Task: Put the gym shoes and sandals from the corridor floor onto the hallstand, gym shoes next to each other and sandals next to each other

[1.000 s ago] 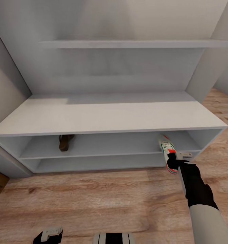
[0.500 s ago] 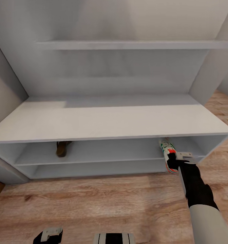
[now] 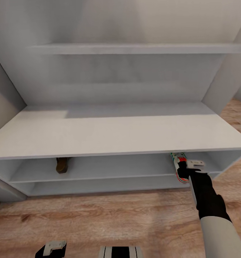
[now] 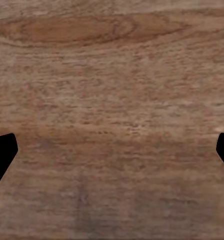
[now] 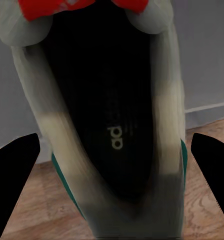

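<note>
1. Right gripper [image 3: 187, 168] at about 5 o'clock in the head view, fingers clasped on a gym shoe [image 3: 179, 165] by its heel end; toe pointed into the upper bay of the hallstand [image 3: 113, 130], at its right end.
2. In the right wrist view, gym shoe [image 5: 109, 125] seen from behind and above: dark insole, cream collar, red tongue patch.
3. One sandal [image 3: 61, 165] on the same upper shelf toward 8 o'clock, well apart from the sneaker.
4. Left gripper [image 3: 52, 248] low at 7 o'clock over corridor floor [image 3: 99, 215], fingers spread, holding nothing.
5. Probably light, with a soft yielding collar but a stiffer heel and sole; best pinched across the heel counter, since a squeeze on the collar alone may let it sag or twist.
</note>
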Available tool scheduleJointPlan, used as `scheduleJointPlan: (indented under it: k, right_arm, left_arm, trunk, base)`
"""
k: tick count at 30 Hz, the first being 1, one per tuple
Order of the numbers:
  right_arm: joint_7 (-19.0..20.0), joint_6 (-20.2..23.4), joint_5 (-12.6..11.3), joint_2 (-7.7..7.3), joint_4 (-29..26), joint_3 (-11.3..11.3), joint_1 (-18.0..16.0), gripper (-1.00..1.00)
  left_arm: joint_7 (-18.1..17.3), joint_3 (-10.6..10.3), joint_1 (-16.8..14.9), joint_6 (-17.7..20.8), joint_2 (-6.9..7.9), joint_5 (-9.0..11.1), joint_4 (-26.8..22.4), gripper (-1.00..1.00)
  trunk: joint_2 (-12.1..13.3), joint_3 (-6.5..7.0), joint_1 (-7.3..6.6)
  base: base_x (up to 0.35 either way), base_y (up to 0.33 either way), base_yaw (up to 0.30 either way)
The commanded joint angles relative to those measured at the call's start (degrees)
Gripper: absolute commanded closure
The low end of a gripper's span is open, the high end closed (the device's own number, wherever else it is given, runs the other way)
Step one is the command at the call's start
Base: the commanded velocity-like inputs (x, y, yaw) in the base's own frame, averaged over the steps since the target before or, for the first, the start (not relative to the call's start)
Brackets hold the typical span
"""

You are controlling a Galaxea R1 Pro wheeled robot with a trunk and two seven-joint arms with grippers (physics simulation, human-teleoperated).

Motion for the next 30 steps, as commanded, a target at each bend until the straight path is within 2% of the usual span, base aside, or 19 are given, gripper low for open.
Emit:
scheduleJointPlan:
  k: [1,20,30]
  right_arm:
    - [0.6,0.3,-0.4,0.02,0.5,0.0,0.0,1.0]
    - [0.6,0.3,-0.4,0.02,0.5,0.0,0.0,1.0]
    - [0.6,0.3,-0.4,0.02,0.5,0.0,0.0,1.0]
  left_arm:
    - [0.0,0.4,0.0,-0.2,-0.05,-0.6,0.0,-1.0]
    - [0.0,0.4,0.0,-0.2,-0.05,-0.6,0.1,-1.0]
    - [0.0,0.4,0.0,-0.2,-0.05,-0.6,0.1,-1.0]
  trunk:
    - [0.0,-0.05,0.03]
    - [0.0,-0.05,0.03]
    - [0.0,-0.05,0.03]
  base:
    - [0.245,0.0,0.0]
    - [0.095,0.0,0.0]
    - [0.013,0.0,0.0]
